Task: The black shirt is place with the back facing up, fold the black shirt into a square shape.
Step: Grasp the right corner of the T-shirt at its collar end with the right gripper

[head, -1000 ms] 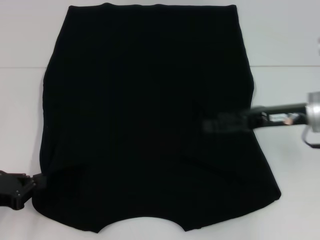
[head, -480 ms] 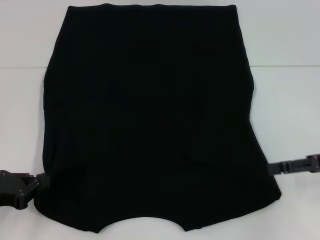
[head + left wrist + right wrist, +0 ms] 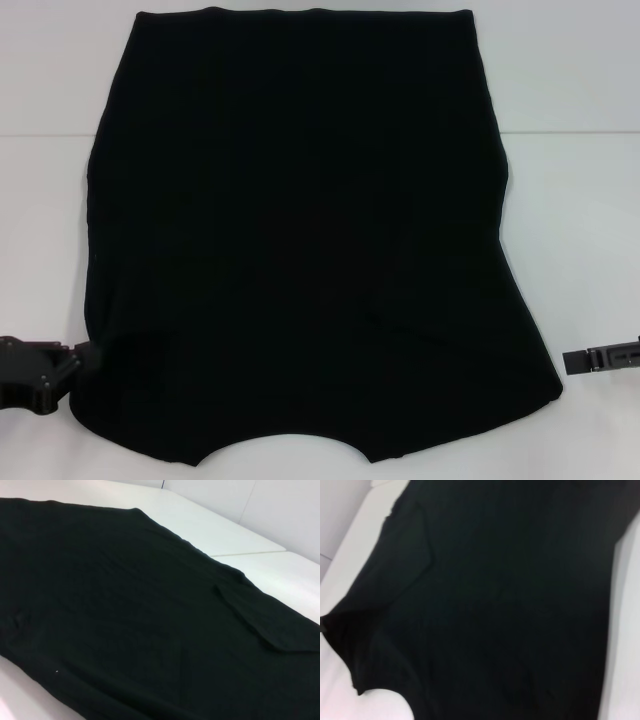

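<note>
The black shirt (image 3: pixel 300 230) lies flat on the white table, plain side up, with both sleeves folded in over the body and the neck opening at the near edge. The same shirt fills the left wrist view (image 3: pixel 125 620), where a folded flap shows, and the right wrist view (image 3: pixel 510 595). My left gripper (image 3: pixel 80 360) is low at the shirt's near left corner, its tip right against the cloth edge. My right gripper (image 3: pixel 575 361) is beside the near right corner, a short gap from the cloth. No lettering is visible.
The white table (image 3: pixel 580 220) has a seam line (image 3: pixel 570 131) running across it behind the shirt's middle. Bare table surface shows on both sides of the shirt and beyond its far hem.
My right gripper has pulled back off the shirt's right side, moving right and nearer, and now sits off the near right corner. The left gripper has hardly moved.
</note>
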Motion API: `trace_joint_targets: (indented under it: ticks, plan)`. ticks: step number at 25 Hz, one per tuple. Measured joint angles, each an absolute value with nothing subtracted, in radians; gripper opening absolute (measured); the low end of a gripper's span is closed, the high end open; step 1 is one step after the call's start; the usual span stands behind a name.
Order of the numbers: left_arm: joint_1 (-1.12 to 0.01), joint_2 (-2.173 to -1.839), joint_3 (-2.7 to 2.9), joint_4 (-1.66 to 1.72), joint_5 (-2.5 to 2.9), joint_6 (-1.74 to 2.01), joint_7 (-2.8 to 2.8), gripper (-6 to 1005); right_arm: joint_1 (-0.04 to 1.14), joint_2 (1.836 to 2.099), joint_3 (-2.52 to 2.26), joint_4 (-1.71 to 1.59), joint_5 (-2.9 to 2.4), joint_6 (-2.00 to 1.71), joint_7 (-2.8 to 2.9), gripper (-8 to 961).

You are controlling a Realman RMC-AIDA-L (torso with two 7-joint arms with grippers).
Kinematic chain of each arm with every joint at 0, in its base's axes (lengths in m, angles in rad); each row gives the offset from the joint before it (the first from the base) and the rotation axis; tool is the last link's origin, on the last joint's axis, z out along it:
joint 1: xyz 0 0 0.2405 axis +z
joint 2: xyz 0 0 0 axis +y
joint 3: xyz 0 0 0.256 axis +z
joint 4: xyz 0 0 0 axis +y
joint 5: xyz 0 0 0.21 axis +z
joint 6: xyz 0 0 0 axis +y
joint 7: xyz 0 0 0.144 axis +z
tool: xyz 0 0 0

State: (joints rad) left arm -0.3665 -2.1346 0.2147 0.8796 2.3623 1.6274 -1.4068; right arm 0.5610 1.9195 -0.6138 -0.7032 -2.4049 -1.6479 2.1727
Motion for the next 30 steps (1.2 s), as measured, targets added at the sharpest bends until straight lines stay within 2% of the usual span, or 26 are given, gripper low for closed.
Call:
trace_joint_targets:
  ticks: [9,30]
  plan:
    - [-0.362,-2.138,0.215,0.877,2.359,1.623,-1.401,2,0.567,1.947,-0.645,-0.685,-2.427,-1.6,2.168,901]
    - [-0.357,-2.138,0.215,0.877,2.358,1.614,-1.396,3,0.605,1.965,-0.724,-0.627,-2.428,-1.518,2.172,873]
